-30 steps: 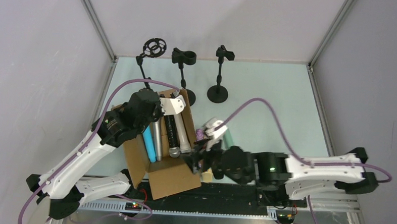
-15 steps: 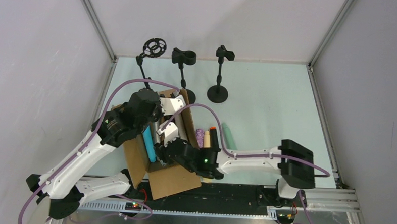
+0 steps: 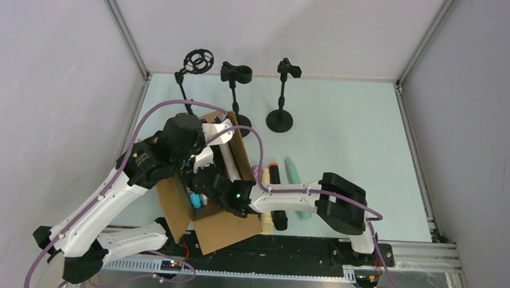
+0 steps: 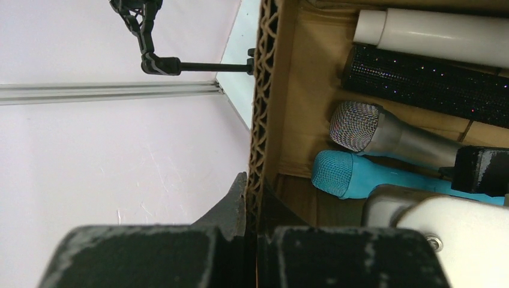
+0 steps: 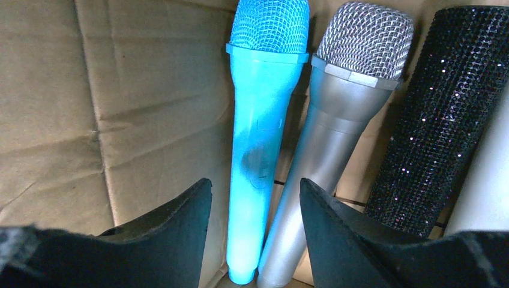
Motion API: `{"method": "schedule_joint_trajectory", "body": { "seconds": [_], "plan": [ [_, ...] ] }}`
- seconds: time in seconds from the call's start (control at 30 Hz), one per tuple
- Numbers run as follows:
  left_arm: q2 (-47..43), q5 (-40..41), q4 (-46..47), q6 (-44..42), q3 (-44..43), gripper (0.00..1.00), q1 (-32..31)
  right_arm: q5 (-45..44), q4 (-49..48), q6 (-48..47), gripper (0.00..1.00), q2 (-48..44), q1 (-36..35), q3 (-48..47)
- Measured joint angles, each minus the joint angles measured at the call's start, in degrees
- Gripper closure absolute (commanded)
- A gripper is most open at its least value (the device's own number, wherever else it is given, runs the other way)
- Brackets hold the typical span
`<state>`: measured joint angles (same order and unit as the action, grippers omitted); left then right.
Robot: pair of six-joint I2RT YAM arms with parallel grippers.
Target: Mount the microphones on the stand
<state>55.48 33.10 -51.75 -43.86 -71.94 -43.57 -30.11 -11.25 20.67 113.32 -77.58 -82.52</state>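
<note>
1. Only the left wrist view shows the grip. The left gripper (image 4: pixel 253 201) is pinched tight on the corrugated wall of the cardboard box (image 4: pixel 262 90), with open space outside that wall to the left.
2. The same view looks into the box. The blue microphone (image 4: pixel 345 174), silver-grey microphone (image 4: pixel 360 126), black glittery microphone (image 4: pixel 432 81) and white microphone (image 4: pixel 432 36) lie side by side.
3. Only the right wrist view shows the right gripper (image 5: pixel 255 210). Its jaws are spread either side of the blue microphone's handle, with a gap at each finger. Bare cardboard lies to the left, and the silver-grey microphone is just beside the right finger.
4. The top view shows the stands (image 3: pixel 236 72) along the far edge, well apart from the box. The cream microphone (image 3: pixel 266 221), black orange-tipped microphone (image 3: pixel 275 180) and mint green microphone (image 3: pixel 293 171) lie just right of the box, and the right arm crosses over them. Beyond them the table (image 3: pixel 344 135) lies open.
</note>
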Motion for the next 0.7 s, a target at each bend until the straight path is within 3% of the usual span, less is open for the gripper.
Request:
{"method": "schedule_joint_trajectory", "body": {
  "seconds": [0.7],
  "plan": [
    [-0.96, -0.42, 0.2, 0.07, 0.72, 1.0, 0.09, -7.32, 2.64, 2.14, 0.44, 1.22, -0.33, 1.09]
  ]
}}
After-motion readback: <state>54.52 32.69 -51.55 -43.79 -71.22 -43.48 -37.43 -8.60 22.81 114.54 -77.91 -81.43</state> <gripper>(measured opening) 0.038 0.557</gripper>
